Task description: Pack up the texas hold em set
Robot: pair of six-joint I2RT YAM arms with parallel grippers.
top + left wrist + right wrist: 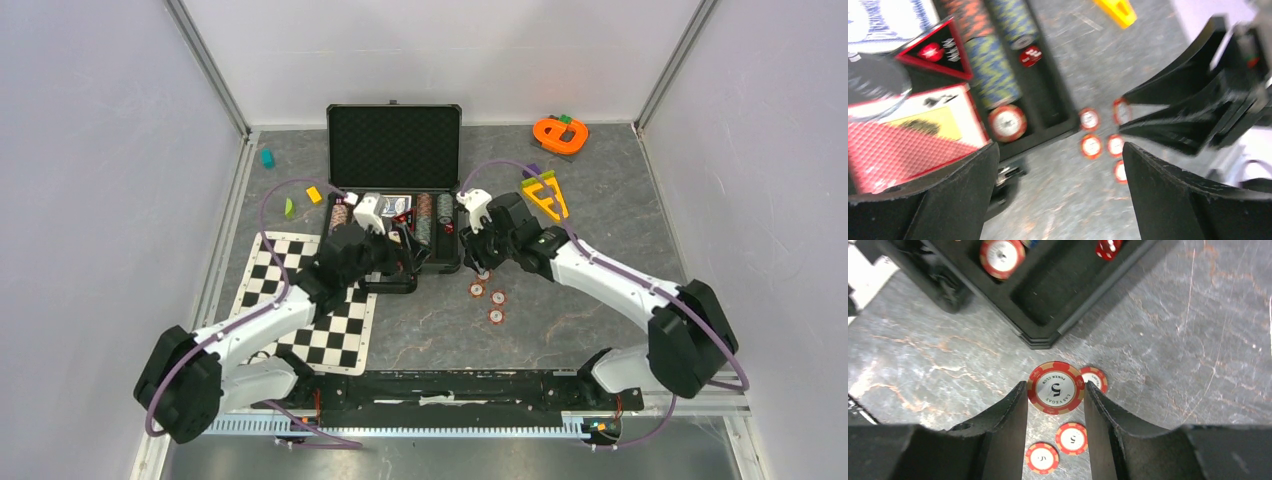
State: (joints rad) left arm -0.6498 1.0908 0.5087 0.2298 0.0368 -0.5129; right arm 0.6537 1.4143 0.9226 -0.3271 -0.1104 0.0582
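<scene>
1. A black hard briefcase [393, 147] stands open at the middle of the grey marbled table [620, 190]. Its foam-lined lid is upright on the far side and its tray faces the arms.
2. The tray holds rows of coloured chip stacks [993, 70], a red card pack [908, 135], a blue-backed card deck [878, 20] and a small red die [1030, 56]. A red-and-white end chip [1007, 122] faces outward at the near end of one row.
3. The right claw [1055, 390] is clamped on a round red-and-white poker chip marked 5 [1056, 385]. The chip is pinched by its rim, with one finger on each side.
4. This held chip sits just off the near right corner of the briefcase, outside the tray.
5. Several loose chips [1071, 438] of the same red-and-white kind lie flat on the table by that corner. One is just behind the held chip and the others lie nearer the arm.
6. The left claw [1060, 149] has its jaws wide apart and grips nothing. It hangs over the near edge of the tray, pointing toward the loose chips.
7. A black-and-white checkered mat [320, 300] lies on the left of the table, partly under the left arm.
8. An orange plastic toy [560, 133] sits in the far right corner, and a yellow triangular toy [545, 195] lies just right of the briefcase.
</scene>
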